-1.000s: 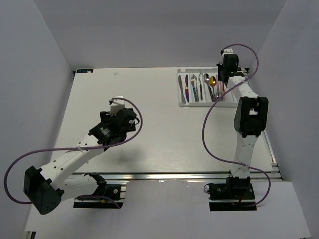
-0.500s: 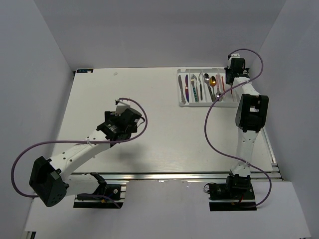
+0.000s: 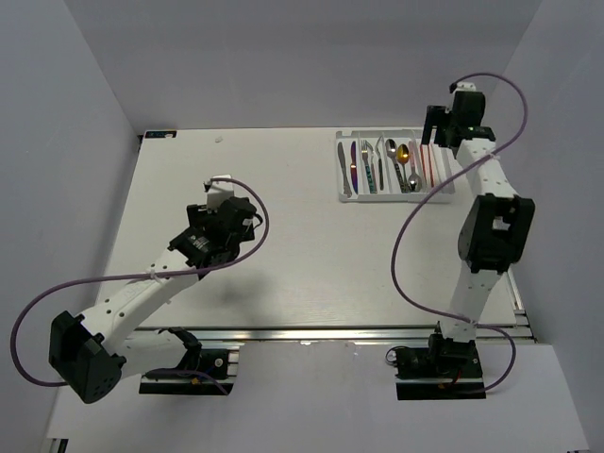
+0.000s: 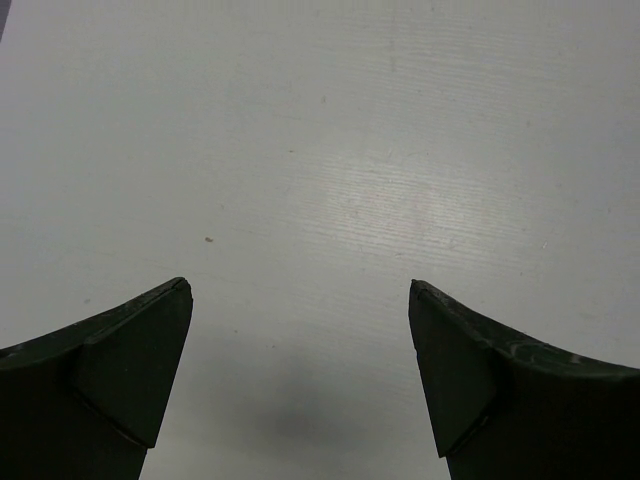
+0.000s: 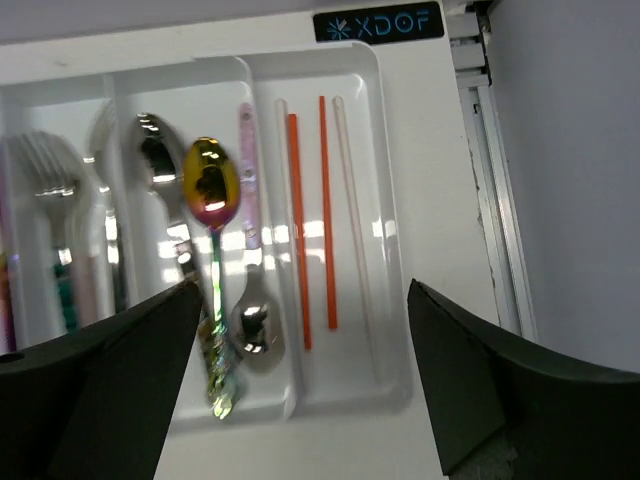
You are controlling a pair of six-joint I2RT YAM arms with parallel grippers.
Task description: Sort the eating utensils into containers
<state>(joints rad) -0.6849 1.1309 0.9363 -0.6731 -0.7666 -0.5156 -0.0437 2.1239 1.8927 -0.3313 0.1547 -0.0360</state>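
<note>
Jaws on both arms gape empty; utensils (image 3: 402, 153) all lie in the tray (image 3: 392, 197), far right of counter (image 3: 302, 236).
Sorting looks finished; chopsticks (image 5: 294, 230) share the end slot; next, likely retreat home.

We see a smooth, shiny white plastic tray (image 5: 393, 250). The gold spoon (image 5: 211, 185) and silver spoon (image 5: 155, 155) are bright, glossy metal. The orange sticks (image 5: 295, 230) look smooth. The white table (image 4: 400, 150) looks dull.

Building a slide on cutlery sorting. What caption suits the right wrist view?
Open right gripper facing the white cutlery tray: chopsticks in its end compartment, spoons alongside.
</note>
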